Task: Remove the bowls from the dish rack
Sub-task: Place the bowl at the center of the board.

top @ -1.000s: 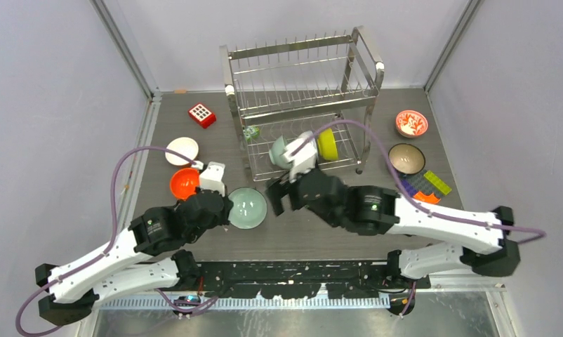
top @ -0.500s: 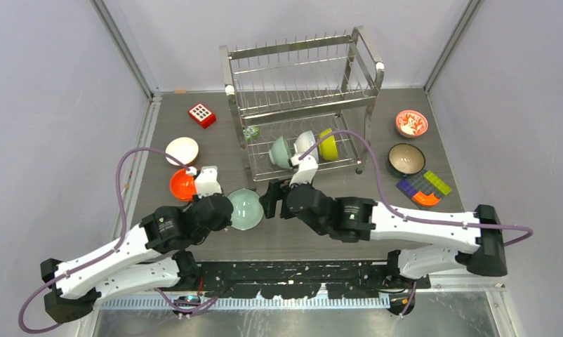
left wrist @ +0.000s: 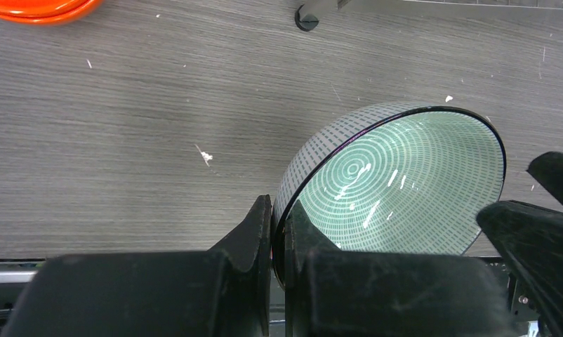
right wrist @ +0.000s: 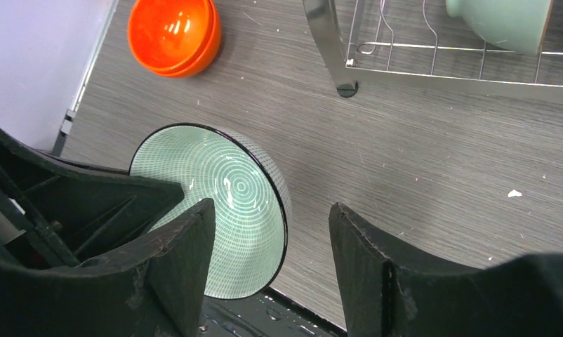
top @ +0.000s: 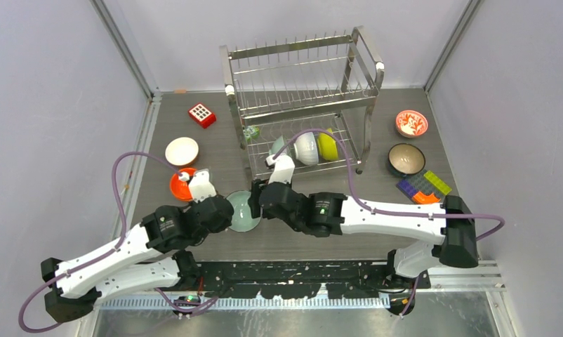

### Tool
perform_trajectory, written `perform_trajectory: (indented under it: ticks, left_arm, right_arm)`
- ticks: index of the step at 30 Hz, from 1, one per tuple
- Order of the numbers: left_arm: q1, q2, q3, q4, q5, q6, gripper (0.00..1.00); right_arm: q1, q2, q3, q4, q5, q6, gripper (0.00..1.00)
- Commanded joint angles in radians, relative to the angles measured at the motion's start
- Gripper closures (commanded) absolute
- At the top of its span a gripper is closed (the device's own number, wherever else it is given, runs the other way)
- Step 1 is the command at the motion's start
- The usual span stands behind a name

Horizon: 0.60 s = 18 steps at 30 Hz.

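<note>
Top external view tells me the main change: my right arm has come away from the tall two-tier steel wire dish rack (top: 303, 105) and swung left over the grey wood-grain table (top: 222, 151). It now meets my left arm at the pale green round bowl with the fine ring pattern (top: 242, 210). My left gripper (left wrist: 279, 214) is closed on the near rim of this bowl, one finger inside and one outside, and holds it tilted on its edge, well above the table. My right gripper (right wrist: 272, 210) has narrowed during the last second, but its jaws are apart. They stand on both sides of the bowl's free rim, and I see no contact with it. I judge that this is a handover, or a two-arm setting down, of a bowl already taken out. Three bowls are left on the lower tier of the rack: a pale teal one (top: 277, 145), a white one (top: 307, 149) and a lime-yellow one (top: 328, 144). An orange bowl (top: 179, 184) and a white bowl (top: 182, 151) lie on the table to the left. A red-and-white patterned bowl (top: 411, 123) and a dark bowl (top: 406, 159) lie to the right. So the task seems to me more than half done.
</note>
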Motion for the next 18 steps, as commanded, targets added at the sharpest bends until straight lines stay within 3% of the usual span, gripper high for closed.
perform_trajectory:
  ticks: [1, 18]
  left_arm:
    - [-0.001, -0.017, 0.048, 0.019, -0.033, -0.049, 1.00]
    - [-0.001, -0.051, 0.018, 0.032, -0.030, -0.036, 1.00]
  right_arm:
    - [0.005, 0.042, 0.078, -0.046, 0.016, 0.007, 0.36]
    - [0.004, 0.155, 0.162, -0.104, 0.008, 0.008, 0.36]
